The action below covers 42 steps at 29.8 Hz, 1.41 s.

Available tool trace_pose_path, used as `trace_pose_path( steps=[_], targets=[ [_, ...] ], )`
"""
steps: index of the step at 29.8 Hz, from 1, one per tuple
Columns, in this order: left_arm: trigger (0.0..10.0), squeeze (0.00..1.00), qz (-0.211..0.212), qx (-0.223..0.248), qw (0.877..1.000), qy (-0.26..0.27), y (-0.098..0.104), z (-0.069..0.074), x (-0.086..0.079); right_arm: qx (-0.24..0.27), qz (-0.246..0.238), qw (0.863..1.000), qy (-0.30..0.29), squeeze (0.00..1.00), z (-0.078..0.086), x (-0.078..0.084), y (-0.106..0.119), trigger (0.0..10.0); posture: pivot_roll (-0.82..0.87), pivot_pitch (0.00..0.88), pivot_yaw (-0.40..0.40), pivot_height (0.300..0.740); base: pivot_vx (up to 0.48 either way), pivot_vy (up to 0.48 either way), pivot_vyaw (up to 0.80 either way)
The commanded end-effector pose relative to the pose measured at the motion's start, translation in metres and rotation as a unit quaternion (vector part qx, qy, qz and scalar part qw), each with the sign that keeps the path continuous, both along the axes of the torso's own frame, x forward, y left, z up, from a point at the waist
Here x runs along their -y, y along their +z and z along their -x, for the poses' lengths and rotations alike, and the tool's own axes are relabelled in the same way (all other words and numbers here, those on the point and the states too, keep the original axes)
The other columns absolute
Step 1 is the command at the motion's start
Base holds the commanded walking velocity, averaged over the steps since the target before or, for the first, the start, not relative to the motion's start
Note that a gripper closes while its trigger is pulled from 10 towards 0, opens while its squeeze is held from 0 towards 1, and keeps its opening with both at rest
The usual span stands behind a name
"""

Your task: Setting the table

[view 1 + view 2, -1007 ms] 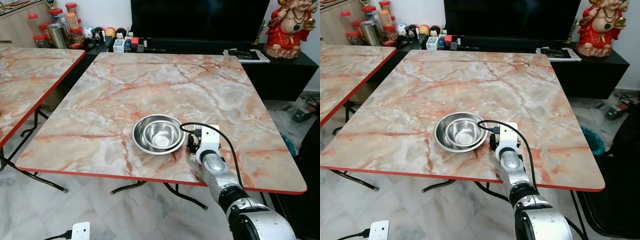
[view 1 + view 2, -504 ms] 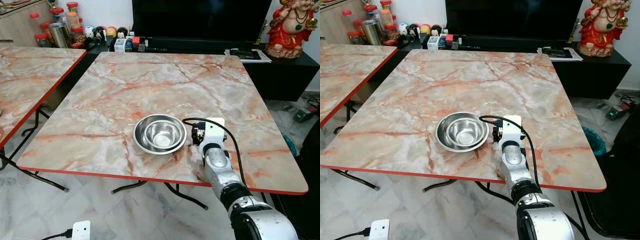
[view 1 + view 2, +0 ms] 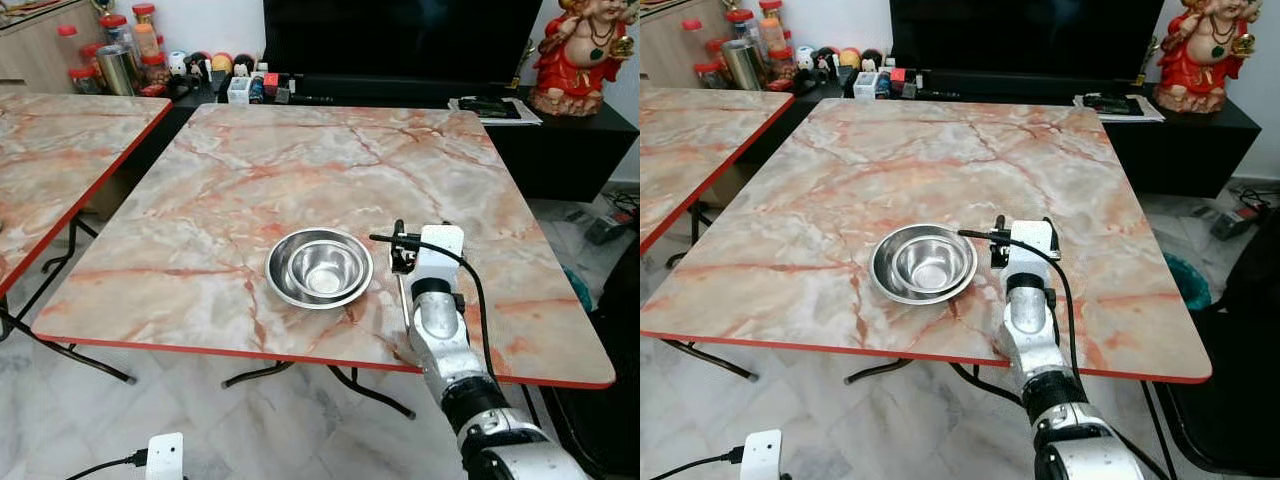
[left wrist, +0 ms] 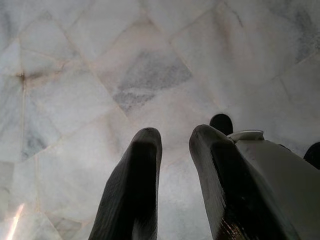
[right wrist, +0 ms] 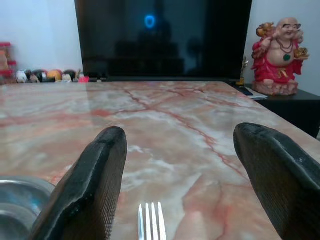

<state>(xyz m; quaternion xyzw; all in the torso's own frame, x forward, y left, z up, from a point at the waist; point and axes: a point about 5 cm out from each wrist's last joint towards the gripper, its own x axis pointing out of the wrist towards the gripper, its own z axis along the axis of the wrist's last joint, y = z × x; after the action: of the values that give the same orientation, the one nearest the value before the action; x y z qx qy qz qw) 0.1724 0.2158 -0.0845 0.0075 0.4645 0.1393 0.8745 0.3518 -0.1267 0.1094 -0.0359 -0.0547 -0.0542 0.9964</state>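
Note:
Two nested steel bowls (image 3: 318, 268) sit near the front of the marble-patterned table (image 3: 330, 160). My right gripper (image 3: 420, 232) hovers just above the table to the right of the bowls, open wide with nothing between its fingers (image 5: 95, 170). A fork (image 5: 151, 220) lies flat on the table below the gripper, its tines pointing away from me. The bowl rim (image 5: 20, 192) shows beside it in the right wrist view. My left gripper (image 4: 172, 132) hangs idle over the floor, its fingers close together and holding nothing.
A second marble table (image 3: 60, 150) stands at the left. Behind the table is a black TV stand (image 3: 400, 95) with jars (image 3: 125, 50), small toys and a red figurine (image 3: 585, 55). The white top of my left gripper shows above the tiled floor.
My right gripper has risen from the table beside the bowls and moved a little farther forward. The bowls have not moved.

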Motion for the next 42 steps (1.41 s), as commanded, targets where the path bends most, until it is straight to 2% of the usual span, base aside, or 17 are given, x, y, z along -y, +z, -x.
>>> trace_pose_path(
  steps=[1,4,7,12,22,42],
  targets=[
    [10.0,0.00,0.002,-0.004,1.000,-0.001,-0.001,0.000,0.002,0.018,-0.002,1.000,0.014,0.00,0.000,-0.005,0.006,10.0,0.00,0.000,-0.003,0.719,0.000,0.000,0.00],
    [10.0,0.00,0.003,-0.005,1.000,-0.001,-0.001,0.000,0.003,0.018,0.001,0.999,0.027,0.00,0.001,-0.009,0.007,10.0,0.01,0.000,-0.007,0.719,0.000,0.000,0.00],
    [10.0,0.00,0.003,-0.006,1.000,0.003,0.000,-0.001,0.002,0.035,-0.007,0.999,0.022,0.00,-0.001,-0.006,0.014,10.0,0.00,0.000,-0.006,0.719,0.000,0.089,0.00],
    [10.0,0.00,0.002,-0.009,1.000,0.003,-0.001,0.000,0.002,0.057,-0.007,0.998,0.025,0.00,-0.002,-0.004,0.024,10.0,0.00,0.000,-0.004,0.719,0.000,0.396,0.00],
    [10.0,0.00,-0.003,-0.015,1.000,-0.003,-0.001,0.002,-0.001,0.066,-0.008,0.997,0.029,0.00,-0.004,-0.006,0.031,10.0,-0.01,0.000,0.011,0.719,0.000,0.402,0.00],
    [10.0,0.00,-0.013,-0.014,1.000,-0.010,0.001,-0.001,-0.007,0.073,-0.008,0.996,0.042,0.00,-0.001,-0.017,0.031,10.0,0.00,0.000,0.020,0.719,0.000,0.404,0.00]
  ],
)
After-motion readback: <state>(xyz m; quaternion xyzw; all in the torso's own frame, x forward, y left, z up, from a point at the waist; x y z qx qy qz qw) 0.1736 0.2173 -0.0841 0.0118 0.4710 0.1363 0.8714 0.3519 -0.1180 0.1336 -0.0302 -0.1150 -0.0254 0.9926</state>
